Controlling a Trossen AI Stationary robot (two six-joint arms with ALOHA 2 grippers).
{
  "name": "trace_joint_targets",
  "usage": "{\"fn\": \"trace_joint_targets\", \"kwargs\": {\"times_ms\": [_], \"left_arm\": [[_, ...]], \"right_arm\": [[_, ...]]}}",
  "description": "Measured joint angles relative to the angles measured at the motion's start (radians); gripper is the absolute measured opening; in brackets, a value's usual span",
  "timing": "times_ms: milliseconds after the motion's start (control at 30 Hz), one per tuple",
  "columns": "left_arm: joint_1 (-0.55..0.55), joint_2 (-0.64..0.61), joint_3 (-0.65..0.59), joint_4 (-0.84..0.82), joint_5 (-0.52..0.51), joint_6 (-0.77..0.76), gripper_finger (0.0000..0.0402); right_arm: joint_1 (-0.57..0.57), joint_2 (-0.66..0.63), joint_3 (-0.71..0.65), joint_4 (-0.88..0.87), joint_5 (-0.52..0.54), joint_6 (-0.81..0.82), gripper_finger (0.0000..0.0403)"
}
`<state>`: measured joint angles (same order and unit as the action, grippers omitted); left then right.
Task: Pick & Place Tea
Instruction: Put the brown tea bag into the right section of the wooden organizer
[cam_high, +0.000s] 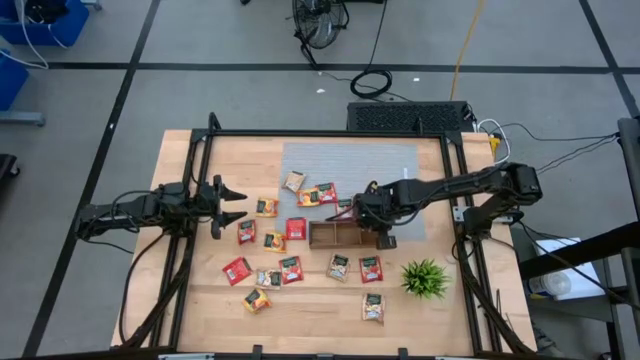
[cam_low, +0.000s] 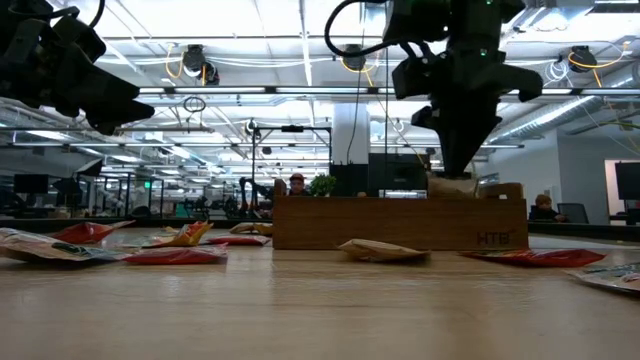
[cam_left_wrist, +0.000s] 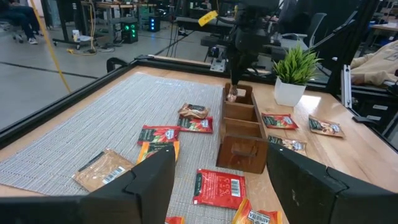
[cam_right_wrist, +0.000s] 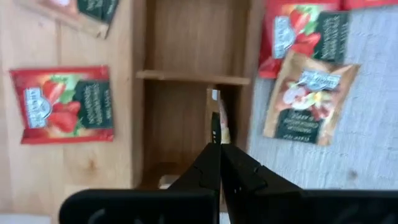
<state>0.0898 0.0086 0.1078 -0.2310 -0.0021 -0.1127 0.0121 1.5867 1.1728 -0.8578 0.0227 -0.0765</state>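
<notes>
Right gripper (cam_high: 383, 237) is hanging over the right-end compartment of the wooden tray (cam_high: 330, 236), fingers pinching a pale tea sachet (cam_right_wrist: 219, 122) edge-on inside it. Left gripper (cam_high: 232, 203) is waiting at the table's 9 o'clock, fingers spread. Other sachets (cam_high: 290, 269) are lying scattered flat around the tray.

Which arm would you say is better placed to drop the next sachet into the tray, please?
The right. Its gripper is shut on a sachet directly above the wooden tray, at its end compartment. The left gripper hangs open and empty, off to the tray's side.
</notes>
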Motion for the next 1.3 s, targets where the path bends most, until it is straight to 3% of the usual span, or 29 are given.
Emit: {"fn": "trace_joint_targets", "kwargs": {"times_ms": [233, 600, 900, 1300], "left_arm": [[0.0, 0.0, 0.0, 0.0, 0.0, 0.0, 0.0253], [0.0, 0.0, 0.0, 0.0, 0.0, 0.0, 0.0253], [0.0, 0.0, 0.0, 0.0, 0.0, 0.0, 0.0253], [0.0, 0.0, 0.0, 0.0, 0.0, 0.0, 0.0253]], "right_arm": [[-0.005, 0.0, 0.0, -0.005, 0.002, -0.011, 0.0005], [-0.021, -0.007, 0.021, -0.024, 0.055, -0.023, 0.0066], [-0.037, -0.016, 0.1, -0.099, 0.055, -0.05, 0.0091], [-0.031, -0.026, 0.294, -0.319, 0.059, 0.156, 0.0132]]}}
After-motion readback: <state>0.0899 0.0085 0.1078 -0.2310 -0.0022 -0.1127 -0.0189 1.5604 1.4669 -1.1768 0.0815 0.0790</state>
